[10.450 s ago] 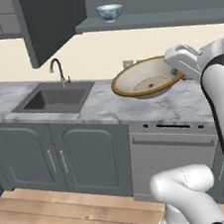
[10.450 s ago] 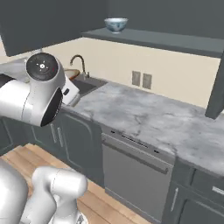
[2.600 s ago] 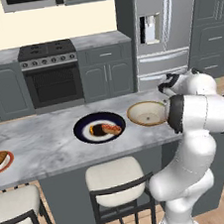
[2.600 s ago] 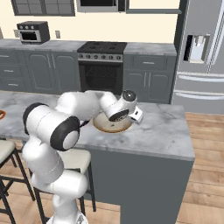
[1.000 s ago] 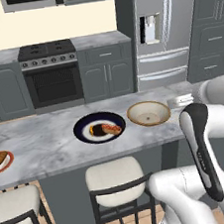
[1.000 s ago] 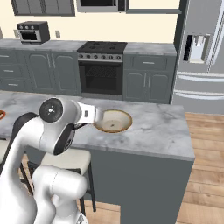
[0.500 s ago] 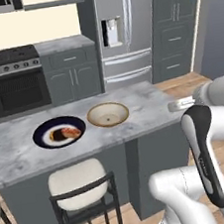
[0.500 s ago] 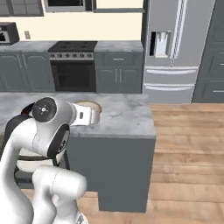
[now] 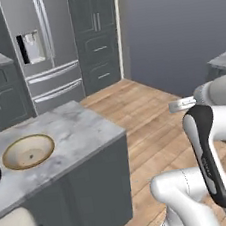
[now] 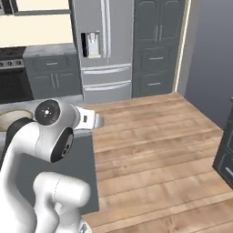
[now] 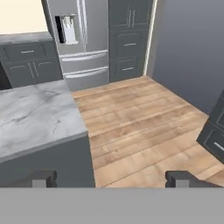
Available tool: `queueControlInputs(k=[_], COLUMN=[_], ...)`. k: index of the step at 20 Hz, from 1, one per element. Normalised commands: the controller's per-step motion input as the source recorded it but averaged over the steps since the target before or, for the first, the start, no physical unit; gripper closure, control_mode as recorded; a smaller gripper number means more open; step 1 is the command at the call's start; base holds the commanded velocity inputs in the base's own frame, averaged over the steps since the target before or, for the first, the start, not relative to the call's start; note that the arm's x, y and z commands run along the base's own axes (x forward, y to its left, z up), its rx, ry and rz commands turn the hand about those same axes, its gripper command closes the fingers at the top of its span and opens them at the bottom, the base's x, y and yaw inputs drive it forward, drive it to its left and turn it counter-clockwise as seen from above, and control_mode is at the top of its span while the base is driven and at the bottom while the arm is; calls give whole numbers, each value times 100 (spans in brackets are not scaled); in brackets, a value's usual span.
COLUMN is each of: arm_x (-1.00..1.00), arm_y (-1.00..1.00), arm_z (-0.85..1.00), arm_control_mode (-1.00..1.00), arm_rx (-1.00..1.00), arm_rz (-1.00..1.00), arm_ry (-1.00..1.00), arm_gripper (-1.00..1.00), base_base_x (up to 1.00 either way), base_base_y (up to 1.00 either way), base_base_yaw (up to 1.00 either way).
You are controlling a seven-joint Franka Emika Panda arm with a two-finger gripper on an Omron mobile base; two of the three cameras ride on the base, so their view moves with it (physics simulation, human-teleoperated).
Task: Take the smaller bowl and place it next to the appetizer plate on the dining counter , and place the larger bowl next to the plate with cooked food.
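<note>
Resting on the dining counter [image 9: 82, 131] near its end, the larger bowl [image 9: 28, 151] sits upright. The gripper [image 11: 111, 179] hangs empty above the wood floor [image 11: 144, 127] beside the counter, jaws spread wide.

I see open wood floor [image 11: 144, 127] ahead, unobstructed up to the refrigerator [image 11: 78, 39] and dark cabinets [image 11: 127, 39]. The dining counter [image 11: 35, 116] end blocks the left side; its marble beside the larger bowl [image 9: 28, 151] lies bare
</note>
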Motion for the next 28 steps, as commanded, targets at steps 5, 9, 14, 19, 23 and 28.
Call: queueControlInputs(k=[5, 9, 14, 19, 23, 28], arm_x=[0, 0, 0, 0, 0, 0], arm_y=[0, 0, 0, 0, 0, 0], arm_z=[0, 0, 0, 0, 0, 0], arm_control_mode=[100, 100, 100, 100, 100, 100], arm_rx=[0, 0, 0, 0, 0, 0], arm_rz=[0, 0, 0, 0, 0, 0], arm_ry=[0, 0, 0, 0, 0, 0], arm_gripper=[-100, -100, -100, -100, -100, -100], base_base_x=[-28, -17, -2, -9, -3, -7], base_base_y=[-53, -39, -41, -31, -14, -7], base_base_yaw=[-59, -70, -73, -73, -69, -68])
